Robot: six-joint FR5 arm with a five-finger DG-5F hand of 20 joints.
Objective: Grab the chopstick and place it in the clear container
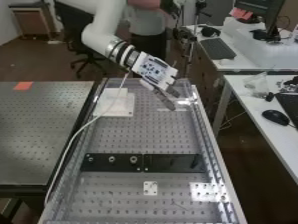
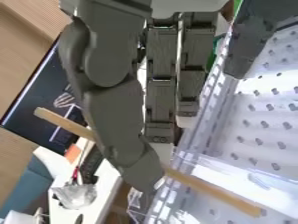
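From my console I have the chopstick (image 2: 216, 192) pinched in the hand (image 1: 155, 71), above the far part of the bench (image 1: 143, 135) in the high view. The bench top is grey metal drilled with rows of small holes; on it sit a flat black bar (image 1: 176, 163) with round metal fittings, a small white plate (image 1: 150, 188) pierced with holes, and a squarish white block (image 1: 121, 107) on a thin pale base. A smooth white cable (image 1: 73, 136) loops past them.

In my wrist view the hand (image 2: 114, 102) is all matte dark grey, blocky shells with rounded edges, and a broad finger or thumb crosses the chopstick near its middle. The stick's long axis runs at a slant across that digit: one end juts toward the black monitor (image 2: 50, 95), the other over a clear plastic edge (image 2: 226, 169) with hard glare, perhaps the container's. The chopstick is slim, straight and pale tan like bare wood, blunt at both ends
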